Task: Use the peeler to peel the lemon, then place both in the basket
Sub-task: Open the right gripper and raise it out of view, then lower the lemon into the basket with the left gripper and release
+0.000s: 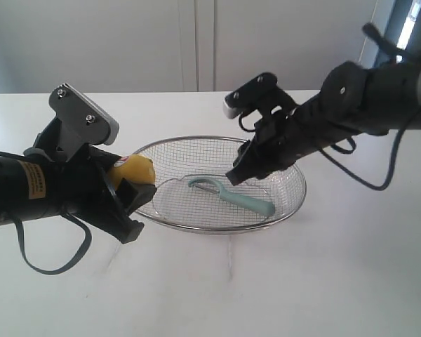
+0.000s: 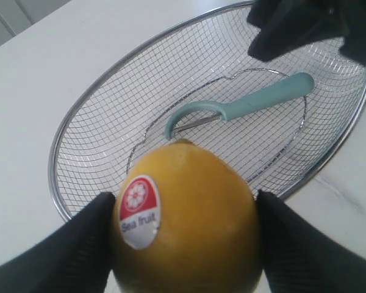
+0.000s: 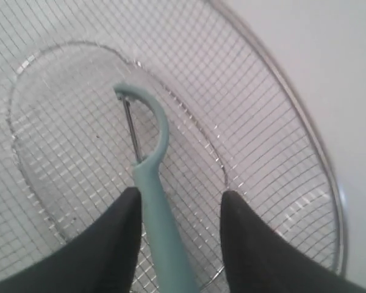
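Two grippers working: one clamped on the lemon (image 2: 186, 220), one gaping over the peeler (image 3: 147, 159).
The left gripper (image 1: 126, 186) is squeezing the lemon between both fingers and holding it up just beside the basket (image 1: 196, 228) rim. The right gripper (image 3: 180, 201) is hanging over the basket with its fingers apart, straddling the peeler's handle. The peeler is lying flat on the mesh floor. The handle's end is running out of the right wrist view, and the left gripper is hiding most of the lemon in the exterior view.
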Controlling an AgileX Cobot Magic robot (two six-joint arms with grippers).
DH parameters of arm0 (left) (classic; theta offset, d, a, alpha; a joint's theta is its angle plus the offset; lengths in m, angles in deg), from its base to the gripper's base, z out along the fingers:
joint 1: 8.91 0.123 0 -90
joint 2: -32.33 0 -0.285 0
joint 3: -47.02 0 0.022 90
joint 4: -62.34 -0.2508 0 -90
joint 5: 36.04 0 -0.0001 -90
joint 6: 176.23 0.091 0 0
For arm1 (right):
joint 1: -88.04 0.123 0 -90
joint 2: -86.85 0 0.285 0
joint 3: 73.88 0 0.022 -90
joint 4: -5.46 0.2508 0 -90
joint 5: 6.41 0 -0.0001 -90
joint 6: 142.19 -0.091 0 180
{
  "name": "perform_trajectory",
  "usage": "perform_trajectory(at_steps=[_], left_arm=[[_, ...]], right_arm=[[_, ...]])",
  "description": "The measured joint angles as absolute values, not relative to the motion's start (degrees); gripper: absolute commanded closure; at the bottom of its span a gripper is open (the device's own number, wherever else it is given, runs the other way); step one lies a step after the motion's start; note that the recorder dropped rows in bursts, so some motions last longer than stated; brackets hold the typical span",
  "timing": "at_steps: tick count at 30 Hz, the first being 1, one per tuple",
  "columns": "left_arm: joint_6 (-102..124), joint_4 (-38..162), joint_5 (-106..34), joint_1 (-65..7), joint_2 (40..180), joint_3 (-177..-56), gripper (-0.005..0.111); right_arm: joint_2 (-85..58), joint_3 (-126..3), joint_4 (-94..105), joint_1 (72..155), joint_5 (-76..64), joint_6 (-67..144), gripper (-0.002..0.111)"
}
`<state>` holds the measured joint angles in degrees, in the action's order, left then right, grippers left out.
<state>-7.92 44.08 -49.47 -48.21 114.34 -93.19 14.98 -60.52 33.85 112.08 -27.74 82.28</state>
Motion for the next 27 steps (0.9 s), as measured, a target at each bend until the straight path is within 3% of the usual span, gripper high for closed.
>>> perform_trajectory(at_steps=[7,16,24,27], left_arm=[[-7.9,44.1,-50.8,-48.2,114.3,-93.2,0.107],[-7.9,44.1,-53.2,-48.2,114.3,-93.2,0.107],[-7.8,44.1,-49.1,-48.2,114.3,-93.2,0.107],[-7.8,44.1,-38.7,-48.2,115.4,-100.4,0.107]], right_arm=[[2.5,-60.6,33.1,112.1,-36.2,82.3,0.079],[-18.5,-60.6,16.1,112.1,-49.6,66.6,0.108],[-28.6,-58.2,3.3,112.1,-51.3,56.8,0.108],[-29.8,-58.2,2.5,112.1,-51.3,55.0,0.108]])
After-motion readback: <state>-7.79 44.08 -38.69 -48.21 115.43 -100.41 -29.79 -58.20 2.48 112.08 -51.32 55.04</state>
